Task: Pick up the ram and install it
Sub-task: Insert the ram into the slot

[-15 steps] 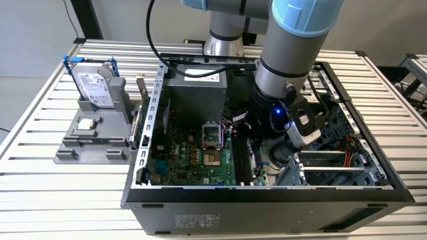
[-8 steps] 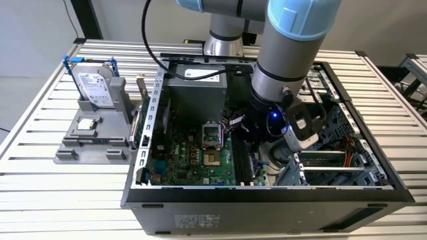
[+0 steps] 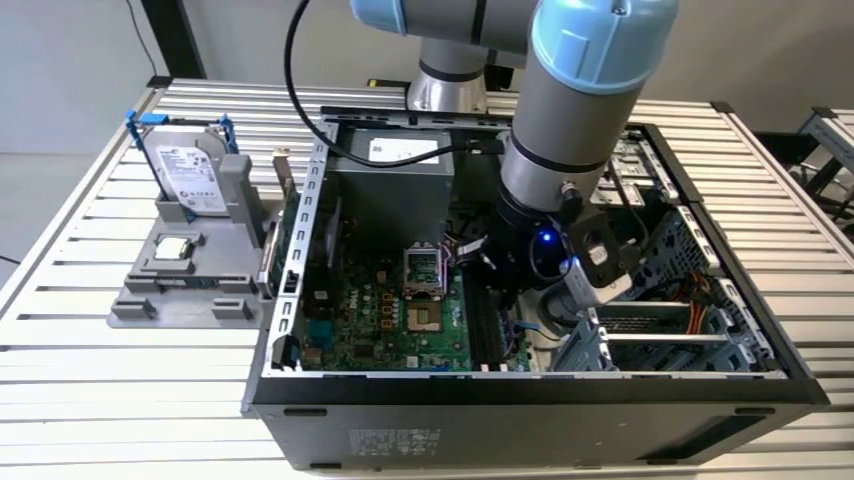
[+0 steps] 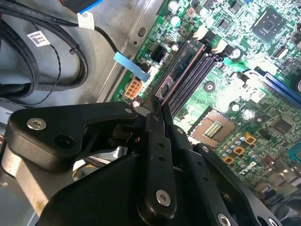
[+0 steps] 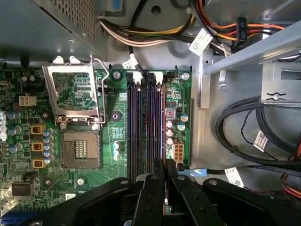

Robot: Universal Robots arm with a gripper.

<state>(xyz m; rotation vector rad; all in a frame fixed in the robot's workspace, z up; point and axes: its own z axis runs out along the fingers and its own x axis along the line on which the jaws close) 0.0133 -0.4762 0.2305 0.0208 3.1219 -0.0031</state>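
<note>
With the black end effector (image 5: 164,188) clamped on the thin dark ram strip (image 4: 175,77) over the motherboard's slots (image 5: 141,127), any tilt could jam it.

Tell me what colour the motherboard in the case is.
Green motherboard, clearest in the first wrist view.

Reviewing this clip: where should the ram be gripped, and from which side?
Across its two flat faces near the top edge, from above: the ram stands on edge along the motherboard slots, leaving only that edge free. The gripper pinches it so.
</note>
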